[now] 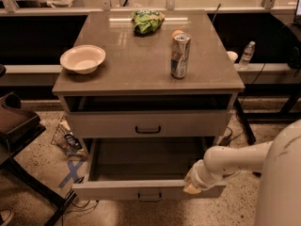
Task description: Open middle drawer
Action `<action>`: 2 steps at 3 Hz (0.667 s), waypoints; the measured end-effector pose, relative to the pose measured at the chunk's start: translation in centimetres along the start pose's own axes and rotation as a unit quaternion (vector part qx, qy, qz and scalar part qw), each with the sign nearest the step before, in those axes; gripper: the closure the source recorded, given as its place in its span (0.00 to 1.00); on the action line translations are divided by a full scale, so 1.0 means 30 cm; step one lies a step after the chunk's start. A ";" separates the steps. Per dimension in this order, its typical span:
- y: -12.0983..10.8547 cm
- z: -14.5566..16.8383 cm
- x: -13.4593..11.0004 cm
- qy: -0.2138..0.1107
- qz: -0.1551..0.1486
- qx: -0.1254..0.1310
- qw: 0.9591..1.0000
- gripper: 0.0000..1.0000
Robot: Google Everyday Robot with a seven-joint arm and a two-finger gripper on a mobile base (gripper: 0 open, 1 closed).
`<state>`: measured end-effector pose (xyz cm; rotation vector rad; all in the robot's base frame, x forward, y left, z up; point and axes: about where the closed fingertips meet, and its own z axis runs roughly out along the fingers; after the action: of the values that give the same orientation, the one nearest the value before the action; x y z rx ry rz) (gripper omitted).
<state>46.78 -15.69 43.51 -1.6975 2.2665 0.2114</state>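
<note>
Camera view, the only one:

- Cabinet [131,67] at centre, seen from above and in front. On its top: a pale bowl [82,59] near the left edge, its hollow plain. A crumpled green bag [147,20] lies at the back. A can [180,55] stands upright right of centre, apart from both.
- Under the top you see a dark open slot. Below it is the upper drawer [108,125], pushed in, with a dark bar handle at centre.
- The middle drawer [117,191] is next down and pulled well out toward you. Its flat front hangs clear of the cabinet face, the small handle [150,196] at its middle. The inner floor shows dark and bare, and the side walls run back under the upper drawer.
- The gripper [192,186] sits at the right end of the middle drawer's front, touching or just over its top edge. You cannot tell whether it is released or clenched; only a yellowish tip shows past the wrist.
- The white arm [235,158] reaches in from the right, from the robot's body at the lower right corner.
- Floor, left of the cabinet: a wire basket [60,134] holding small packets, too blurred to name. A blue tape cross [70,173] lies in front of it.
- On the ledge at right stands a water bottle [246,54], upright
</note>
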 end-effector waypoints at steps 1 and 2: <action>0.151 -0.016 0.025 0.050 -0.023 -0.055 0.997 1.00; 0.189 -0.018 0.030 0.062 -0.032 -0.070 0.995 1.00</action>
<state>41.04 -15.04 43.38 -1.8999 2.3288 0.2635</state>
